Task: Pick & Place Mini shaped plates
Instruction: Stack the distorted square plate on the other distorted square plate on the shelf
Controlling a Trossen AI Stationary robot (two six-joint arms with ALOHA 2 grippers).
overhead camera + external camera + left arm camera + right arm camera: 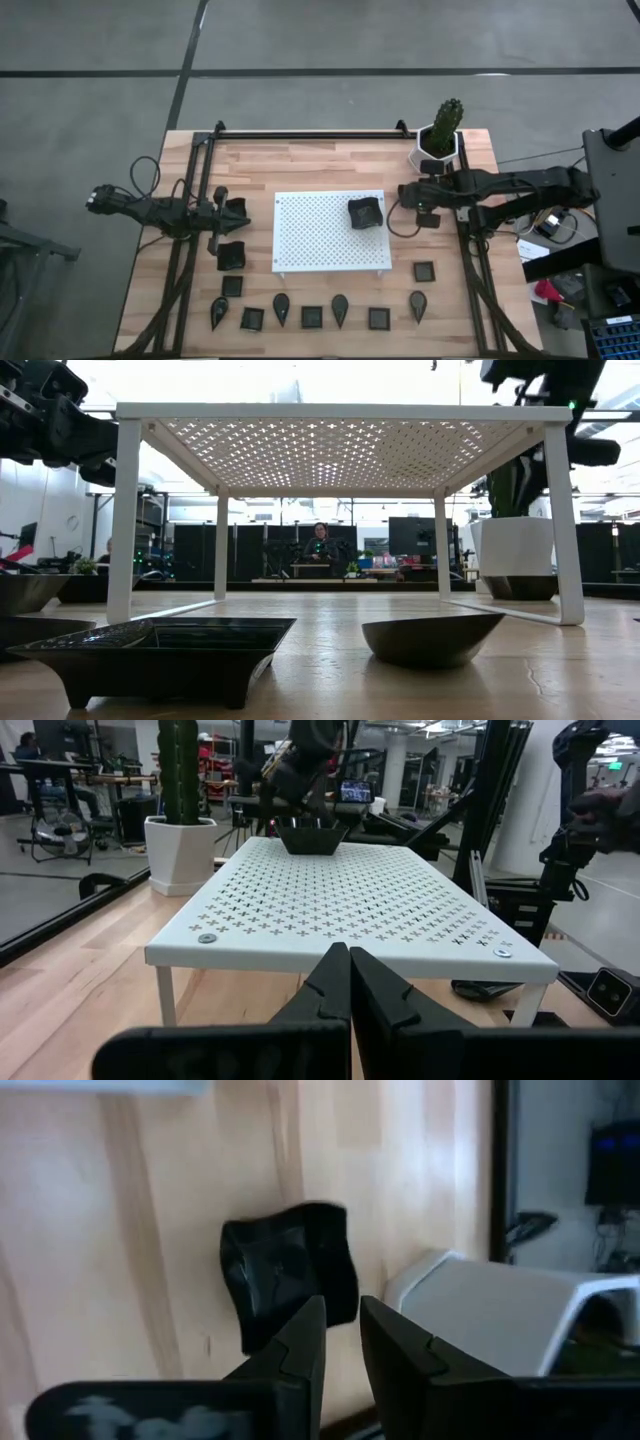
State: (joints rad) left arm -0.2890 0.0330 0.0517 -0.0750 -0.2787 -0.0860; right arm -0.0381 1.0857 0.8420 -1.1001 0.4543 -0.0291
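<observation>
Beside the white board's (320, 240) far right corner, the right claw (405, 193) is being held just off the board's edge, near the potted cactus (441, 135). Its fingers (300, 1345) are nearly closed with a narrow gap showing, and nothing is being gripped between them. One small black square dish (365, 213) is lying on the board just beside this claw, apart from it. Across the board, the left claw (232, 209) is being held over the table (330, 155), its fingers (335, 985) pressed together on nothing. Near it, more small black dishes (311, 317), square and teardrop-shaped, are lying in a row along the table's near edge.
</observation>
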